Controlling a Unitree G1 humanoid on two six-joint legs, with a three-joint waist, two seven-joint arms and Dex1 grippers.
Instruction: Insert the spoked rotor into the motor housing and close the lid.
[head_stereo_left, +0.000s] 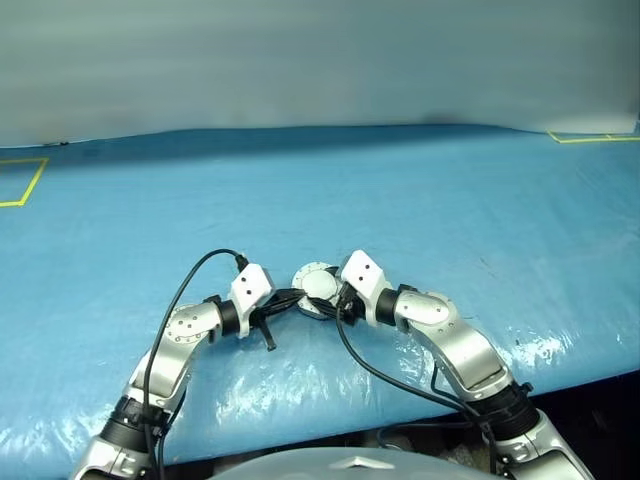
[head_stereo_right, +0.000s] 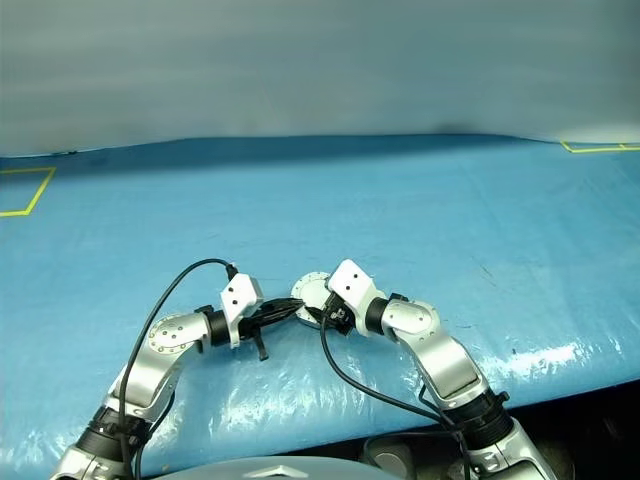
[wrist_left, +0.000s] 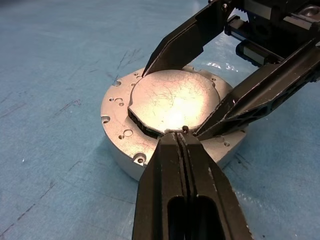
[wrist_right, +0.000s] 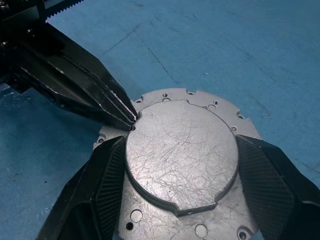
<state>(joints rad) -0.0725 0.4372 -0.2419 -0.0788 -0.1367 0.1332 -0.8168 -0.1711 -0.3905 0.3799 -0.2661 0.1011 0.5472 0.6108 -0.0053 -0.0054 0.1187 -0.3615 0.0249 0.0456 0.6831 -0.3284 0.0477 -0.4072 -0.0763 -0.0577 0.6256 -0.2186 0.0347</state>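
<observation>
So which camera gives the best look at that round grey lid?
The right wrist view: the lid is seen large from above, scratched raised centre and notched rim plain. The left wrist view shows it too, partly behind black fingers. In the head views it is a small disc between both tools.

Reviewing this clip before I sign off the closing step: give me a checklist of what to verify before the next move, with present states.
1. Lid lying flat on the motor housing: ok.
2. Right claw straddling the lid, a finger on each side: ok.
3. Left claw shut, tip at the lid's rim: ok.
4. Spoked rotor seated inside: cannot tell, the lid covers it.
5. Lid fully latched: cannot tell.
6. Housing resting on the blue table: ok.
</observation>
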